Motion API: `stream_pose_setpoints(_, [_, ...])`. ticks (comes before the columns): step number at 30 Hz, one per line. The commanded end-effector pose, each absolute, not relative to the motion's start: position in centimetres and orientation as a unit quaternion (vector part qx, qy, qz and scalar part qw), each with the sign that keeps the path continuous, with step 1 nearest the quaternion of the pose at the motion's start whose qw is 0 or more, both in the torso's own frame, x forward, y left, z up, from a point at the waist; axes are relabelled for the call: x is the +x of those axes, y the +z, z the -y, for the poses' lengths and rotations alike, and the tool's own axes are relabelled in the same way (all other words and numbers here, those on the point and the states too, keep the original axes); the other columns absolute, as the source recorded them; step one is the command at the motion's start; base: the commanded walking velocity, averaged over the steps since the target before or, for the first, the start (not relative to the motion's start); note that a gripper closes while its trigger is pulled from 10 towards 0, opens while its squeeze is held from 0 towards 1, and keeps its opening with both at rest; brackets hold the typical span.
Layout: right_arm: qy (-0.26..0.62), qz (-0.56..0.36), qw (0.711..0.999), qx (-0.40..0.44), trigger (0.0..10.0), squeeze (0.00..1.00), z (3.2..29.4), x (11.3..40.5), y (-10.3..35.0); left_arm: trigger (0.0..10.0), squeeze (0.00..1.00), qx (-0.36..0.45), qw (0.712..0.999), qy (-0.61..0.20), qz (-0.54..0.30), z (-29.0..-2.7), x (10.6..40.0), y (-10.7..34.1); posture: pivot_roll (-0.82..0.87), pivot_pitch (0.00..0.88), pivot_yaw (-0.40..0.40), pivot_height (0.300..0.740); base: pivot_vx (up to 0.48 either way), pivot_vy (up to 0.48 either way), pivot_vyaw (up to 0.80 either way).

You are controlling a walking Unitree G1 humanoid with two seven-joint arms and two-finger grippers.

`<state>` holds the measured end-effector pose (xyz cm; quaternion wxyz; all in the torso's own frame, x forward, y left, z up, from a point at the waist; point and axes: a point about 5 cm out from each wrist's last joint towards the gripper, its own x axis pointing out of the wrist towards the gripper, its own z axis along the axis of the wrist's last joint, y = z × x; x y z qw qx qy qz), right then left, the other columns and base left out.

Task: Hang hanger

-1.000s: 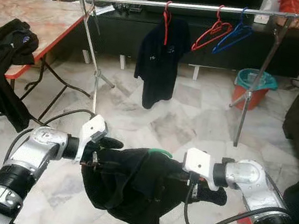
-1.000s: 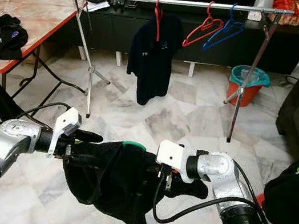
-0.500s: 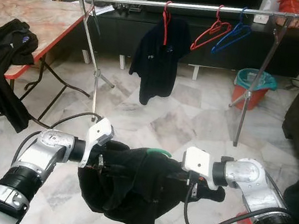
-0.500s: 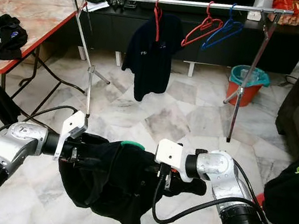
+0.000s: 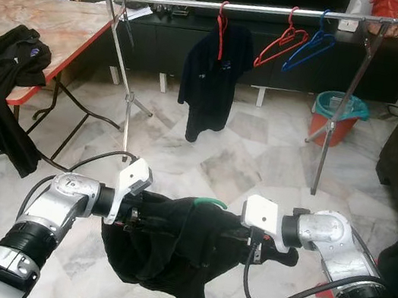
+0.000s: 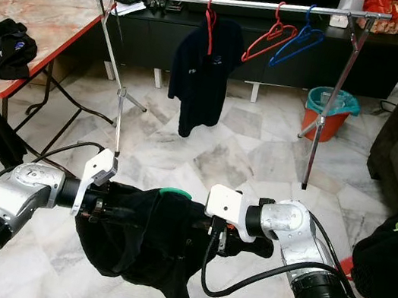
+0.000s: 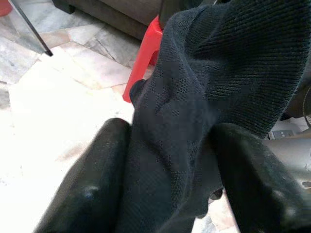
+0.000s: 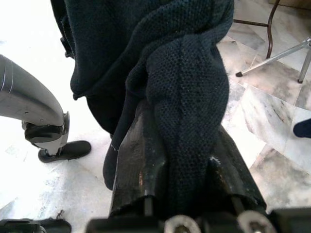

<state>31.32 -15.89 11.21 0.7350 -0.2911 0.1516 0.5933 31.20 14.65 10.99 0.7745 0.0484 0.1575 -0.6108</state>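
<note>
Both hands clamped on one black knitted garment (image 5: 170,248), slung between them low over the marbled tile floor (image 5: 243,161). Left hand (image 5: 133,215) pinching a bunched shoulder of the cloth, fabric squeezed between its two black fingers (image 7: 87,189) in the left wrist view. Right hand (image 5: 262,251) gripping the opposite side, a thick twisted roll of knit wedged between its fingers (image 8: 141,160) in the right wrist view. A sliver of green plastic hanger (image 5: 209,202) peeking out at the top edge of the garment, midway between the hands, the rest buried in cloth.

Compared with a second ago: left hand drawn inward, closer to the right, black fingertips no longer poking out past the fabric; garment hanging about as low and as wide as before, lower end shifted slightly left. Over on the silver metal clothes rail (image 5: 247,8), the already hung black shirt on a red hanger (image 5: 211,74) swung slightly; empty red hanger (image 5: 280,46) and empty blue hanger (image 5: 311,47) beside it much as before.

Likely meaning: load gathered and steadied for carrying, hanging step not yet begun. Rail well apart from the hands, across open floor; black clothes draped over the red-edged marble-top surface (image 5: 48,22) at the robot's left. Hook orientation hard to judge from here, so a regrip possibly needed before reaching the rail.
</note>
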Motion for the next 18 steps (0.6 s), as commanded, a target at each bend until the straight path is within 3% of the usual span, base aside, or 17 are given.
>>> stream_pose_setpoints(1, [0.599, -0.108, 0.738, -0.291, 0.0, 0.0, 14.77, 31.75, 12.79, 0.0, 0.0, 0.049, 0.771, -0.613, -0.166, -14.71, 31.17, 10.85, 0.01, 0.0, 0.132, 0.74, 0.0, 0.0, 0.0])
stream_pose_setpoints(18, [0.599, -0.106, 0.738, -0.292, 0.0, 0.0, 14.7, 31.92, 13.0, 0.0, 0.0, 0.043, 0.766, -0.62, -0.166, -14.4, 31.03, 10.78, 0.01, 0.0, 0.128, 0.74, 0.0, 0.0, 0.0])
